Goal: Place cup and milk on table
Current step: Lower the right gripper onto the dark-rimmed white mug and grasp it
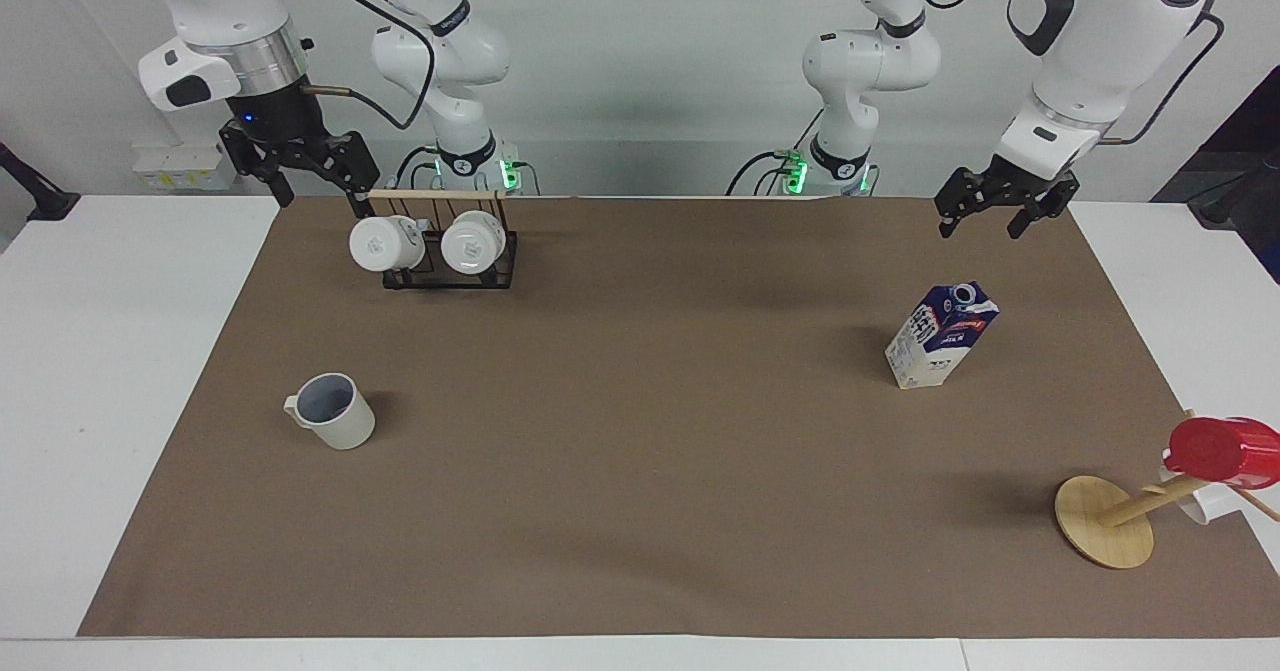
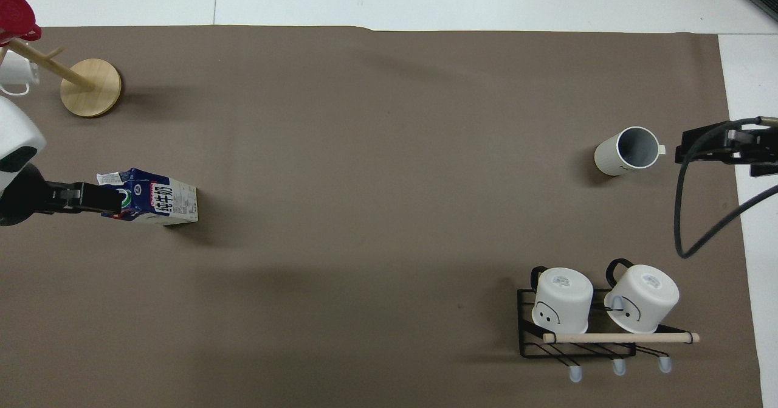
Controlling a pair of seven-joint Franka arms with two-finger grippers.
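Observation:
The off-white cup [image 1: 335,413] stands upright on the brown paper sheet [image 1: 640,471] of the table, toward the right arm's end; it also shows in the overhead view [image 2: 629,151]. The milk carton [image 1: 940,336] stands upright on the sheet toward the left arm's end, and shows in the overhead view [image 2: 152,196]. My right gripper [image 1: 320,183] is open and empty, raised over the sheet's edge beside the off-white cup. My left gripper [image 1: 985,219] is open and empty, raised well above the sheet, apart from the milk. In the overhead view, my left gripper [image 2: 91,196] overlaps the carton's top.
A black wire rack [image 1: 450,269] with two glossy white mugs stands near the robots at the right arm's end. A tilted wooden mug tree [image 1: 1105,521] with a shiny red cup [image 1: 1215,448] and a white mug stands far from the robots at the left arm's end.

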